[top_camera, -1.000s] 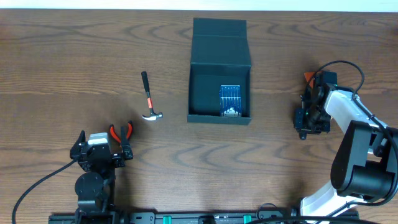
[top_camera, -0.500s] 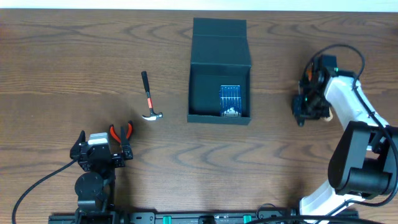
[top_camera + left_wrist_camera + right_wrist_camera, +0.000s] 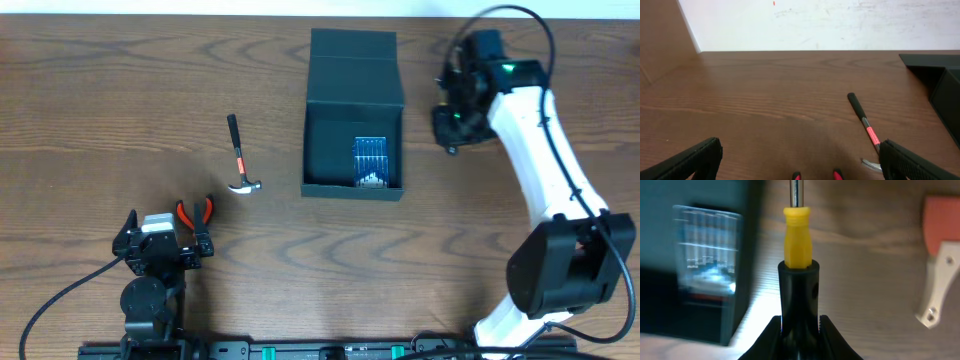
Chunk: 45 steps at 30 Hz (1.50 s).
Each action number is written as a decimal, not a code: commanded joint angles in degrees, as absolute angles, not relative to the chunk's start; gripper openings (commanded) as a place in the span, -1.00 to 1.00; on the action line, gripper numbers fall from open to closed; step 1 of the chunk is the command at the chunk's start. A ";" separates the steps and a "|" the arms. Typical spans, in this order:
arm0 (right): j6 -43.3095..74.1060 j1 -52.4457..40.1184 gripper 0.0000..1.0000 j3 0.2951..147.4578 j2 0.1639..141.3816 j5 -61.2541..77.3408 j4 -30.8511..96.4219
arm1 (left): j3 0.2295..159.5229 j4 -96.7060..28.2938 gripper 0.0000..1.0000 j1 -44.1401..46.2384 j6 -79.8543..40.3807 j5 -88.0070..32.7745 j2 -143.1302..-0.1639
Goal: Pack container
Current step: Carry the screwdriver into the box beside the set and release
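The container (image 3: 353,60) is a dark blue-green box with its flap lid open to the far side. A small blue case of bits (image 3: 371,160) lies inside it. My right gripper (image 3: 455,115) is shut on a screwdriver (image 3: 798,240) with a yellow and black handle. It holds the screwdriver above the table, just right of the container, whose wall (image 3: 747,280) shows in the right wrist view. My left gripper (image 3: 165,238) is open and empty at the front left, over the red pliers (image 3: 196,212).
A hammer (image 3: 239,155) with a black and red handle lies left of the container, also in the left wrist view (image 3: 865,125). An orange and pale tool (image 3: 940,260) lies on the table right of the screwdriver. The container's corner (image 3: 940,75) shows at the right of the left wrist view.
My right arm has risen from the table at the right and swung back and left toward the container, carrying the screwdriver. The left arm has not moved.
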<state>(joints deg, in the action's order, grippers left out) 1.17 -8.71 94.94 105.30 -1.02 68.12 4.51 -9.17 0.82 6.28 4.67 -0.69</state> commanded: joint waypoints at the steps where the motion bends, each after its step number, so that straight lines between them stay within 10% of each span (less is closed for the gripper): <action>1: 4.51 -13.82 -0.98 98.83 105.32 -0.62 68.99 | 2.94 -9.82 0.97 0.95 7.05 4.47 -0.62; 17: 18.33 -30.13 -0.97 101.10 105.71 -1.15 67.51 | 2.94 -9.80 0.97 0.95 7.05 4.47 -0.62; 45: 26.76 -32.69 -0.97 101.08 121.86 1.89 63.20 | 2.94 -9.82 0.97 0.95 7.05 4.47 -0.62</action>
<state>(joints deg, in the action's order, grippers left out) 24.97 -31.97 100.31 119.52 1.32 63.31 4.51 -9.17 0.82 6.28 4.64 -0.69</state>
